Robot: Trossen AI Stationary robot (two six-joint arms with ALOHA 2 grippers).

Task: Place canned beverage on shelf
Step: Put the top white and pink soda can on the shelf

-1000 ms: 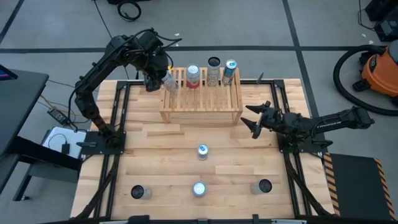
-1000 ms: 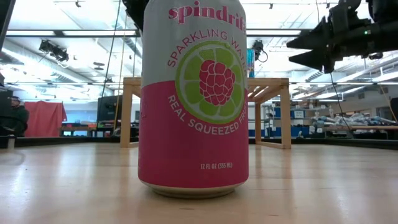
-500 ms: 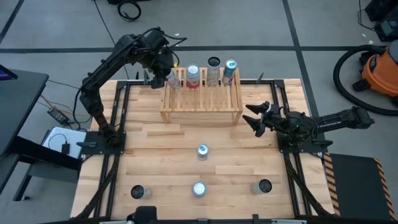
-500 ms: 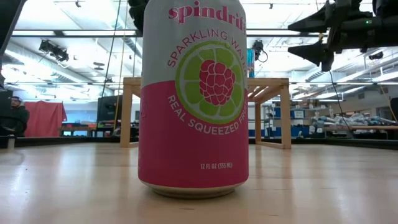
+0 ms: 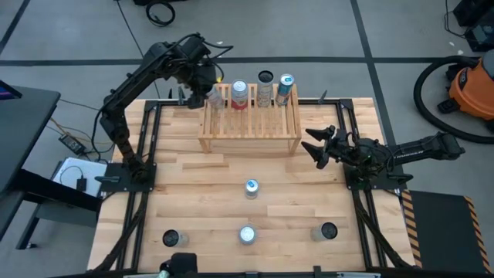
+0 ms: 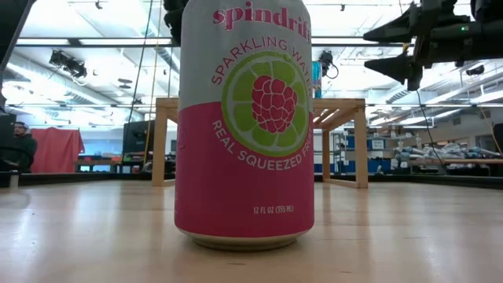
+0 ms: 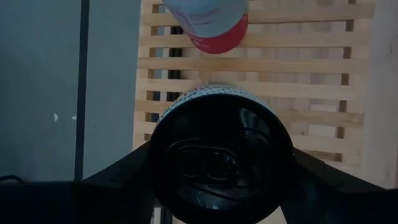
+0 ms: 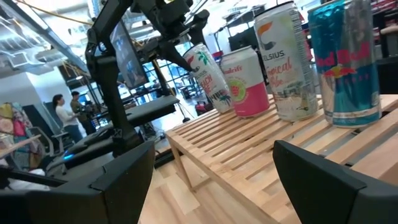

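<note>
We've got the can (image 8: 206, 79) up at the far left end of the shelf (image 5: 249, 123), clamped tight in the left gripper (image 5: 207, 91) and leaning over, its base just at the slatted top, whether touching or a shade above we can't tell. In the left wrist view its dark top fills much of the frame, with the slats behind it and the pink can (image 7: 208, 25) standing beyond.

On the shelf top there's a row already standing: the pink can right beside ours, then the pale tall can (image 8: 289, 59), then the blue can (image 8: 345, 59) at the right end. The gap between our can and the pink one looks slim.

So for this step, we'd say bring the can upright first, because letting go at this lean would likely tip it toward its neighbour or off the shelf's end. Then lower it until the base sits flat across the slats, not perched on one edge. Only then spread the fingers, and lift straight up so nothing gets clipped.

Over on the right side of the table, the right gripper (image 5: 318, 147) waits with its fingers spread wide and empty. More cans (image 5: 251, 188) stand on the table (image 5: 185, 193) nearer us.
</note>
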